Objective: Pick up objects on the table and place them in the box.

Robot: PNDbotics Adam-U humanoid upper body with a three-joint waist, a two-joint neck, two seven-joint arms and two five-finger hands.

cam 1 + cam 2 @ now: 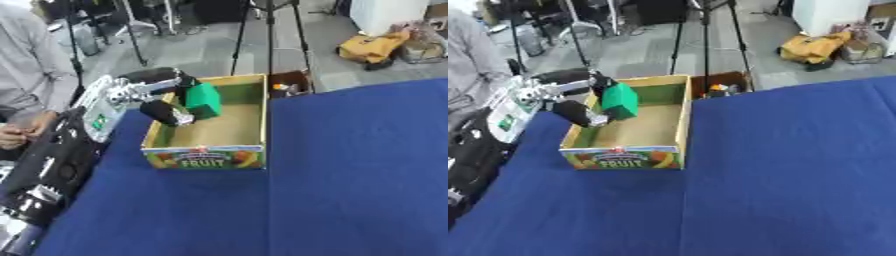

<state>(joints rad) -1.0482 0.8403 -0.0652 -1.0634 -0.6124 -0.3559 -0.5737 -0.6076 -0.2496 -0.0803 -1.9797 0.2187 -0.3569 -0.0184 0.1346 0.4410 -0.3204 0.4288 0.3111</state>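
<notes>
The left hand (166, 95) reaches in from the left side, its black fingers and thumb curled round a green block (204, 100) so that the block is pinched between them. The thumb or a lower finger (164, 113) juts out beneath the block, dark with a pale tip. The block sits at the fingertips, tilted, raised above the floor of the box and just inside its left wall, toward the far left corner.

Directly under and beyond the hand stands the box (249, 148), an open cardboard tray with a brown floor, green-lined far wall and a printed front panel reading "FRUIT". The hand crosses over the box's left rim; nothing else can be made out lying inside it.

Behind the hand, the silver and black forearm (109, 102) runs back to the left edge of the view, with a small green patch on its pale casing.

The box rests on the table (350, 175), covered in a deep blue cloth that spreads out to the right of the hand and toward the near edge.

The right hand shows in neither view.
</notes>
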